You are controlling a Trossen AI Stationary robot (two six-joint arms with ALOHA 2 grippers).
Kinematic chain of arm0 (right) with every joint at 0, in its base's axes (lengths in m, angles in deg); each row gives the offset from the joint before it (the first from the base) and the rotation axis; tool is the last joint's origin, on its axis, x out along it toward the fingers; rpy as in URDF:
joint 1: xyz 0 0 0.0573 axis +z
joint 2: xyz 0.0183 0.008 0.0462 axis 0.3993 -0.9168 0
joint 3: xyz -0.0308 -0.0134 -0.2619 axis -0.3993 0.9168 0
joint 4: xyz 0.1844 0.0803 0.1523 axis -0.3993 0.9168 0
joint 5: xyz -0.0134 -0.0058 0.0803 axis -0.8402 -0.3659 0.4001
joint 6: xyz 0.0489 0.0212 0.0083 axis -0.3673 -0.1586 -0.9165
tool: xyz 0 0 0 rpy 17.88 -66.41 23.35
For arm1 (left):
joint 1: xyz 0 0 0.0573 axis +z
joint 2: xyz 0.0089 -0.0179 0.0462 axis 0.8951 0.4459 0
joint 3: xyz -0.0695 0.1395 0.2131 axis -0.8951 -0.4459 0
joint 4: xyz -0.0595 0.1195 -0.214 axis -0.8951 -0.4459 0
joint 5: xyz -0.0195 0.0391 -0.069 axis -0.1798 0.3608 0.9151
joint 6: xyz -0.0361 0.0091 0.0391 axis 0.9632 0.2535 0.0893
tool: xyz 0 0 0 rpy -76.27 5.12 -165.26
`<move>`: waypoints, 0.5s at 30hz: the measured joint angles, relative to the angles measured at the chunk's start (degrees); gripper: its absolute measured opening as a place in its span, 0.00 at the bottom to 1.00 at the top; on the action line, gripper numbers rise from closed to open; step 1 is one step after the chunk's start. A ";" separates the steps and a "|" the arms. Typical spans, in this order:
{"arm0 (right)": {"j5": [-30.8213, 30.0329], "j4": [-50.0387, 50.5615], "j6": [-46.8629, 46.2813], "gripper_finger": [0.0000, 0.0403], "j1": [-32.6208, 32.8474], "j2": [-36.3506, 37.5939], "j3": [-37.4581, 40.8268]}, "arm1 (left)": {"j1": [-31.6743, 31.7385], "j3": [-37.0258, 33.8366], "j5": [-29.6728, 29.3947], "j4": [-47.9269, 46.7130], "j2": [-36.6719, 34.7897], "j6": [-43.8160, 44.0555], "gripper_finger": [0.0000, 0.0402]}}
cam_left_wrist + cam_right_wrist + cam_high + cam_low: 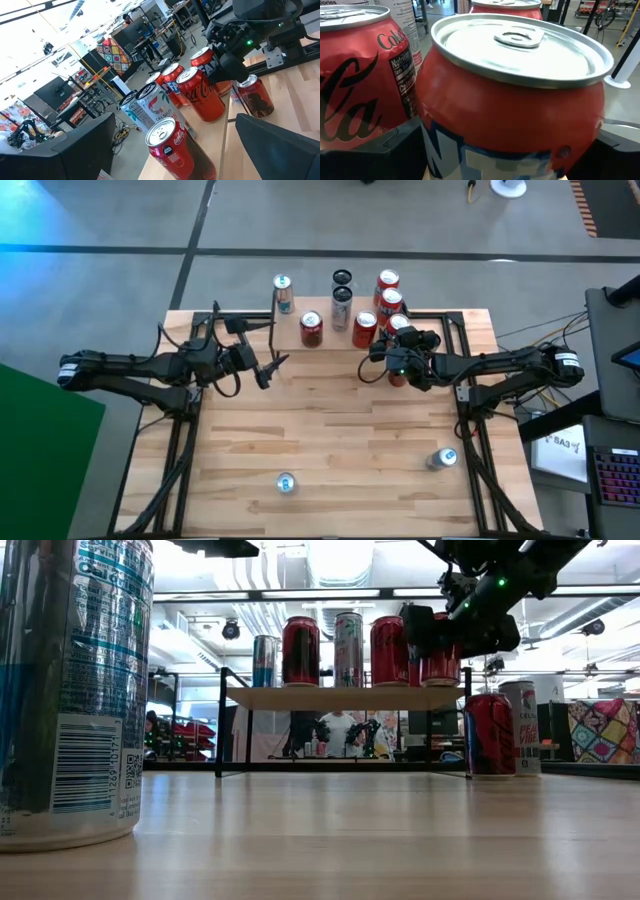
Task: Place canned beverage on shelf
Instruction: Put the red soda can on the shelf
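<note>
Can [515, 105] in right jaws, at shelf [345, 698] edge

Readable stuff from where I sit: the red can [202, 92] next to the one I'm gripping has the Coca-Cola script running down its side, and up close in my right wrist view that same can [362, 75] shows "Nutrition" on its little facts panel. The tall white can [155, 107] says "CELSIUS" down its side. The can in my right gripper [517, 100] shows big white block letters on blue, but they're cut off, can't make out the word. The big blue-and-silver can [75, 690] close to the low camera has a barcode and a QR code; its small print is too blurry to read.
</note>
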 joint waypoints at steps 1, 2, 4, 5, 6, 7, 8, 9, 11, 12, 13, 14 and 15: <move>0.02 0.02 0.01 0.85 0.00 0.00 0.00 | 0.00 0.00 0.00 0.00 0.00 0.00 0.99; 0.05 0.02 0.12 0.85 0.00 0.00 0.00 | 0.00 0.00 0.00 0.00 0.00 0.00 0.99; 0.38 0.02 0.66 0.85 0.00 0.00 0.02 | 0.00 0.00 0.00 0.02 0.00 0.08 0.99; 0.44 0.02 0.68 0.85 0.00 0.00 0.02 | 0.00 0.00 0.00 0.02 0.00 0.13 0.99; 0.45 0.04 0.69 0.85 0.00 0.00 0.02 | 0.00 0.00 0.00 0.02 0.00 0.13 0.99; 0.50 0.04 0.70 0.85 0.00 0.00 0.02 | 0.00 0.00 0.00 0.01 0.00 0.13 0.99; 0.71 0.05 0.69 0.86 0.00 0.00 0.02 | 0.00 0.00 0.00 0.03 0.00 0.15 0.99; 1.02 0.04 0.60 0.87 0.00 0.00 0.02 | 0.00 0.00 0.00 0.02 0.00 0.17 0.99; 1.11 0.04 0.20 0.89 0.00 0.00 0.02 | 0.00 0.00 0.02 0.02 0.00 0.51 0.99; 1.11 0.02 0.13 0.89 0.00 0.00 0.02 | 0.00 0.00 0.00 0.00 0.02 0.65 0.99; 1.11 0.02 0.13 0.89 0.00 0.00 0.02 | 0.00 0.00 0.00 -0.02 0.02 0.94 0.99; 1.11 0.02 0.11 0.90 0.00 0.00 0.02 | 0.00 0.00 0.00 -0.06 0.02 1.04 0.99; 1.12 0.02 0.12 0.90 0.00 0.00 0.02 | 0.01 0.00 0.00 -0.08 0.02 1.22 0.99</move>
